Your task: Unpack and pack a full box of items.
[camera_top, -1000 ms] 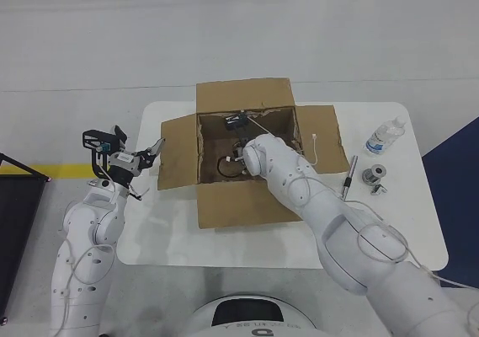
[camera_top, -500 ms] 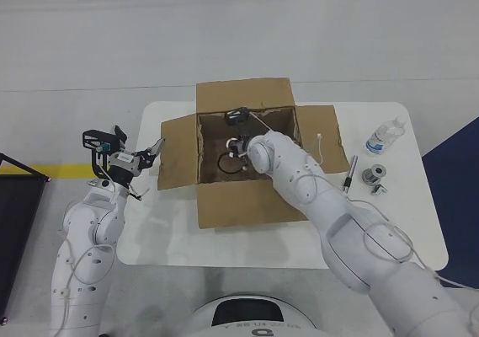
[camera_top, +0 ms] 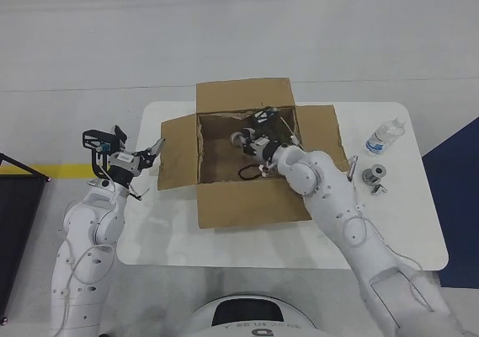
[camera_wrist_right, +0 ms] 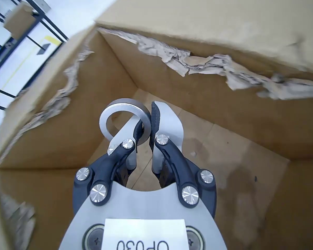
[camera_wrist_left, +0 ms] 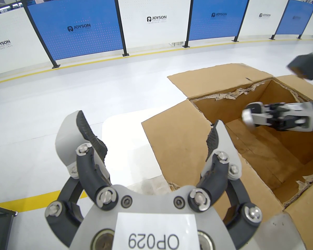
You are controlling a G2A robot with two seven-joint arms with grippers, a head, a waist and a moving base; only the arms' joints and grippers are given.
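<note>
An open cardboard box stands mid-table with its flaps folded out. My right gripper is inside the box opening, shut on the rim of a flat metal ring. The ring hangs clear of the box floor. From the left wrist view the ring shows at the tip of the right gripper, above the box's inside. My left gripper stands open with nothing in it, beside the box's left flap, over the table's left edge.
On the white table, right of the box, lie a clear plastic bottle, small metal parts and a slim pen-like tool. A thin white cable runs along the right arm. Torn paper tape lines the box rim.
The right arm has swung toward the right side of the box, and its gripper has come out from under the arm into view with the ring. The left arm has not moved.
</note>
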